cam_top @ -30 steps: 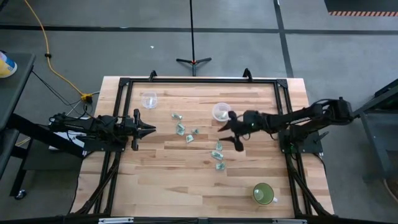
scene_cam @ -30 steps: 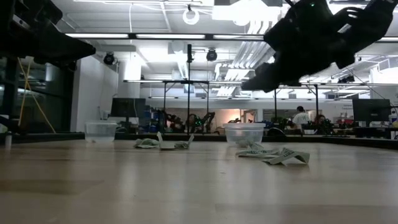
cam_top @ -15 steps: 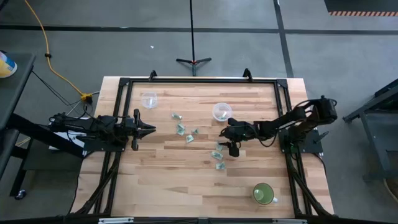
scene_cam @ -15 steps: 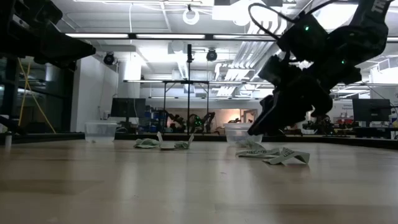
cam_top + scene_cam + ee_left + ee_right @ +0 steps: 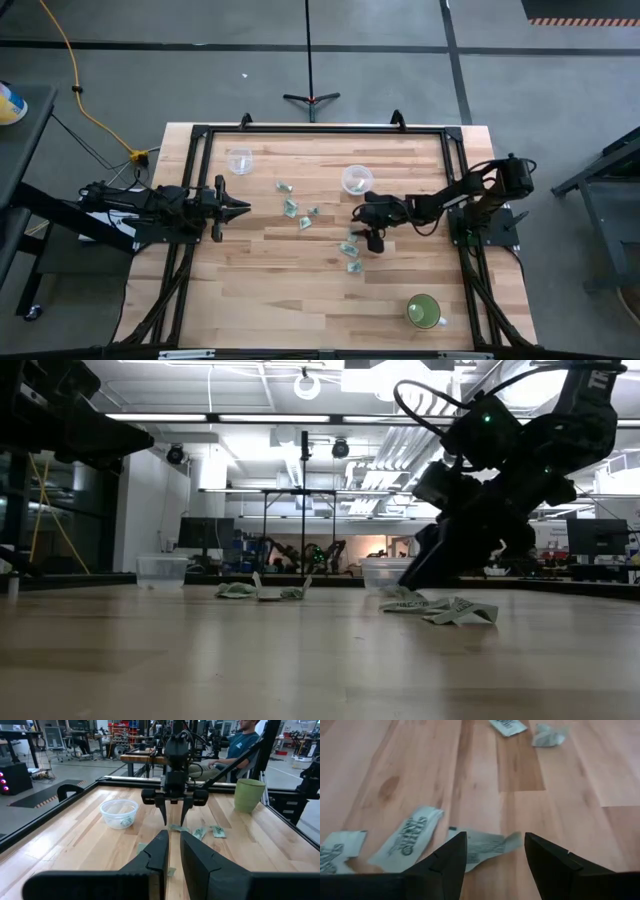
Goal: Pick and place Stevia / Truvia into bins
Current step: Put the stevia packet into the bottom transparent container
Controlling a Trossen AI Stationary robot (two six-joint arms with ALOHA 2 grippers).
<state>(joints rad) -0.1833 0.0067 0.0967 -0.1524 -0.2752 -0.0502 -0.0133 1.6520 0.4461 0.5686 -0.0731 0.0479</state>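
Note:
Several tiny pale green-and-white packets lie flat on the wooden table: one group (image 5: 300, 212) near the middle, another (image 5: 350, 250) further right. One clear cup (image 5: 240, 161) stands far left. The other cup (image 5: 356, 180) stands just beyond my right gripper (image 5: 364, 230). That gripper is open, low over the table and pointing down. Its fingers stand either side of one packet (image 5: 482, 845) without visibly touching it. My left gripper (image 5: 236, 208) hovers at the table's left, with a narrow gap between its fingers (image 5: 161, 851).
A green mug (image 5: 424, 312) stands near the near right corner. A black frame (image 5: 320, 131) runs round the table top. Two more packets (image 5: 407, 845) lie just beside my right gripper's fingers. Bare wood spreads along the near side. A seated person (image 5: 245, 740) shows beyond the table.
My right gripper has come almost straight down from above the right cup's side. It has tipped its fingers downward until they straddle a packet of the right group. The packets and cups have stayed put.

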